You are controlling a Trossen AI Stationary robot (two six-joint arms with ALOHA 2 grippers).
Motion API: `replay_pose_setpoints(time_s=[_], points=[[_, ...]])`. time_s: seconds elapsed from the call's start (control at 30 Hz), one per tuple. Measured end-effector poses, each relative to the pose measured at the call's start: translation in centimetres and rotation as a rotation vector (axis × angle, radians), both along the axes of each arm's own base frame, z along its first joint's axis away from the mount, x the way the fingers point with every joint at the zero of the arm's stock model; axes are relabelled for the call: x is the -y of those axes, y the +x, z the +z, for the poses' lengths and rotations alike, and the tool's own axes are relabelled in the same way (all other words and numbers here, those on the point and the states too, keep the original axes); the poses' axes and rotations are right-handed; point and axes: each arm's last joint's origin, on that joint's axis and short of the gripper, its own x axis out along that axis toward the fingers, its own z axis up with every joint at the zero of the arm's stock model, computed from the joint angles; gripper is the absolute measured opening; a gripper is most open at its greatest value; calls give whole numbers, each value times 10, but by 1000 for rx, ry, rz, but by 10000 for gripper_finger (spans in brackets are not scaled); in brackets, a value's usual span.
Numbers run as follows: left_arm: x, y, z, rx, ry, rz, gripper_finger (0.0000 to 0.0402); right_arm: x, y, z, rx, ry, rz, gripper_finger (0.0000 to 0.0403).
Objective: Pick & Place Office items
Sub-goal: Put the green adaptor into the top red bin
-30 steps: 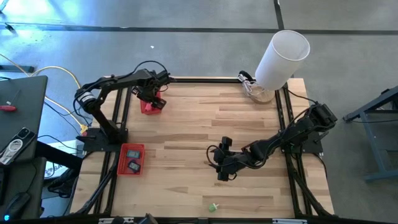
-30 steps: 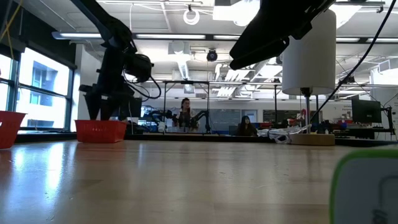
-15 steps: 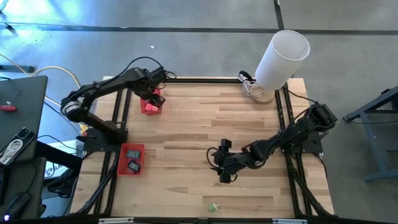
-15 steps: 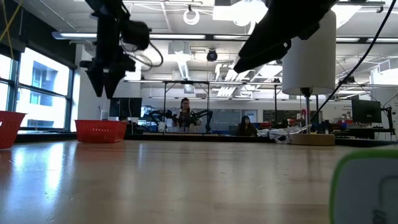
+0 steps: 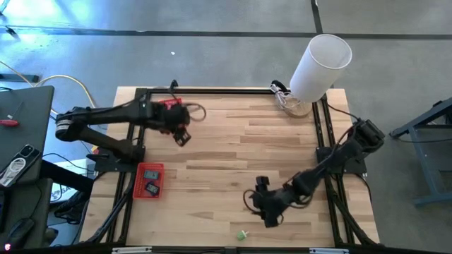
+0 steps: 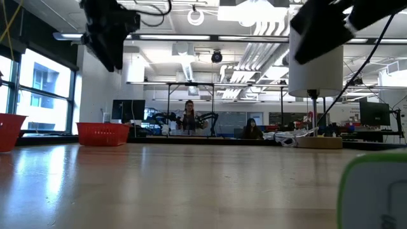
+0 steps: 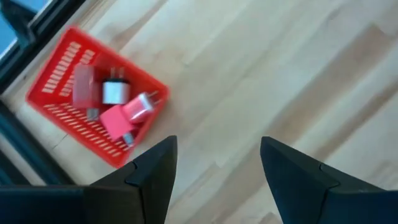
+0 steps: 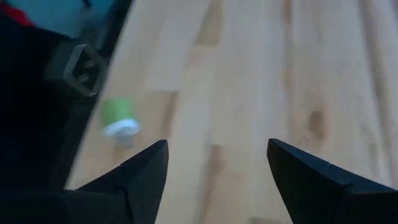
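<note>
Both arms have shifted since the earlier frames: my left arm has swung off the far red mesh basket [image 5: 169,107] and now stretches high over the surface, while my right arm has slid nearer the front edge.

Left gripper [image 7: 214,163]: jaws open, nothing between them. It hangs over bare wood just beside the far basket, as the left wrist view shows. I read the open, empty jaws as a sign it has finished a drop and is free for another item.

Far basket, contents: a red plug-like piece [image 7: 127,114], a white and grey piece [image 7: 114,92] and a pink piece [image 7: 83,88], lying close together.

Right gripper [image 5: 267,209]: jaws open and empty, aimed toward the left side of the surface. The wide opening suits a small loose item taken from above.

Green item [image 5: 242,234]: small, green with a white end, lying alone on the surface near the front edge, near the right gripper but apart from it. The right wrist view shows it ahead of the jaws [image 8: 119,119]. I judge it the next pick.

Near red basket [image 5: 140,169]: at the left edge of the surface, holding two dark pieces [image 5: 151,182]; I cannot tell what they are.

White cylinder [image 5: 320,65]: standing at the far right corner, out of the way.
</note>
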Motion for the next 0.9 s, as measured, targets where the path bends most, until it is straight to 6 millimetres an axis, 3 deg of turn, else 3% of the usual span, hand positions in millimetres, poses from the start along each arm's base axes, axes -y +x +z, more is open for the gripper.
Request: replay_pose_setpoints(time_s=[0.23,0.53,0.7,0.9], points=[[60,2,1,64,84,-96,222,-24,-27,-19,39,23,30,262],[129,-14,5,234,205,-250,222,-24,-56,-58,120,204,-9,262],[150,-20,8,311,240,-337,222,-21,-69,-70,136,253,-23,262],[155,-19,10,355,264,-344,222,-24,-81,-90,169,229,-43,262]])
